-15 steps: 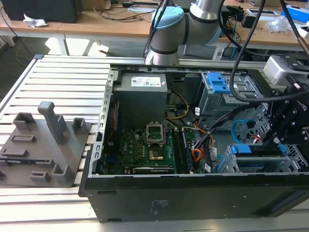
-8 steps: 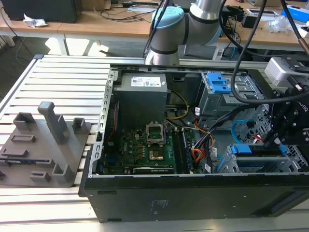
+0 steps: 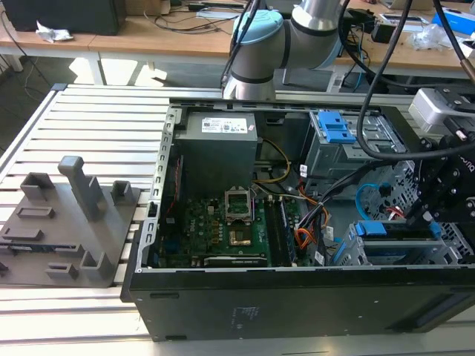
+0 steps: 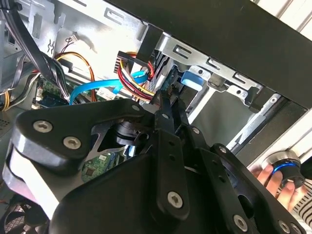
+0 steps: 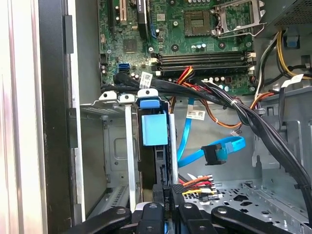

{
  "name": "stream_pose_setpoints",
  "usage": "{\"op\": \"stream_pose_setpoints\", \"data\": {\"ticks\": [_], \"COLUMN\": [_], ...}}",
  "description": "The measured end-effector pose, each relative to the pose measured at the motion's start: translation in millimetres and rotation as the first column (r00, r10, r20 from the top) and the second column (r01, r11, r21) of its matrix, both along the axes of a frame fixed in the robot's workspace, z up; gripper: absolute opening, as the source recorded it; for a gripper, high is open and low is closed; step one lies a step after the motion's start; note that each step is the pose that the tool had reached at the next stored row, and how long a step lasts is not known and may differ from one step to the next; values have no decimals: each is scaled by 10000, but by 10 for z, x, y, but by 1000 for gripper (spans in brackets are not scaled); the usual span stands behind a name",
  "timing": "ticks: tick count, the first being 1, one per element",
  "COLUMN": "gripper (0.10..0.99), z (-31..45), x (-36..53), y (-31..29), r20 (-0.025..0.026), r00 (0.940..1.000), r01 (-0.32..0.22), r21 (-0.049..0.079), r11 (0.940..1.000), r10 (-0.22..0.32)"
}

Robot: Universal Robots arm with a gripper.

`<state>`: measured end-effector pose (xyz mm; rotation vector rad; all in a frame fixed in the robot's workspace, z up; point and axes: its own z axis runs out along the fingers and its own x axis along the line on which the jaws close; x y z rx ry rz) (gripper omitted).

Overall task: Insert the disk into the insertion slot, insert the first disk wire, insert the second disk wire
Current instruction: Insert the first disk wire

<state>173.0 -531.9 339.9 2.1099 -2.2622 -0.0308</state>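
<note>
**Now a plug is held at the disk**

The disk (image 5: 153, 129) is seen pushed into the metal slot (image 5: 114, 146), right ahead of the gripper (image 4: 165, 100). The gripper's fingers are pressed close together. A black plug (image 5: 176, 187) with red, yellow and black wires (image 5: 197, 183) seems to be pinched between them, close against the back edge of the disk. A blue cable (image 5: 229, 146) is seen hanging loose, a little off to one side of the gripper and not plugged in. The plug is likely hard and light, but its wires are bendy and may tug it sideways. It is best held by its hard black body, not by the wires. Small parts could be bent if the plug is pushed in crooked.
</note>
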Motion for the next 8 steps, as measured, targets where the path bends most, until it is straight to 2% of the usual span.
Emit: {"op": "stream_pose_setpoints", "data": {"ticks": [2,4,8], "gripper": [180,180,180], "z": [49,46,15], "x": [0,-4,-20], "y": [0,0,-2], "r20": [-1,-2,-1], "r00": [10000,10000,10000], "r01": [0,-1,-1], "r21": [-4,55,67], "r11": [10000,10000,10000], "r10": [0,1,1]}}
